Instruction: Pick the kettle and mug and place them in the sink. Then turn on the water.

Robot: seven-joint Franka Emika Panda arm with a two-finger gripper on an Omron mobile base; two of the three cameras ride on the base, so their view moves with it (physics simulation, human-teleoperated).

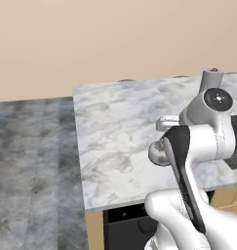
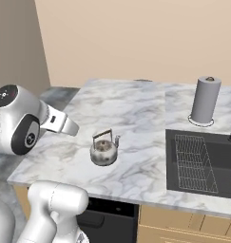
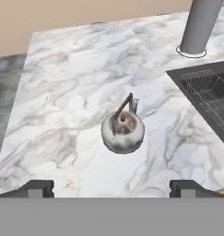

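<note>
Your hand (image 3: 111,186) is fully spread and holds nothing, poised well above the kettle (image 3: 123,130), which stands on the tabletop (image 3: 76,83) left of the sink (image 3: 210,99). Its thin arched handle sits tilted; descend misaligned and you risk 1 finger knocking it aside.

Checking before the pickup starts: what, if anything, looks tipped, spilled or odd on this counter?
Nothing stands out. The squat silvery metal kettle sits upright on the white marble counter, the tall grey paper-towel roll stands straight, and the wire rack lies flat in the dark sink.
</note>
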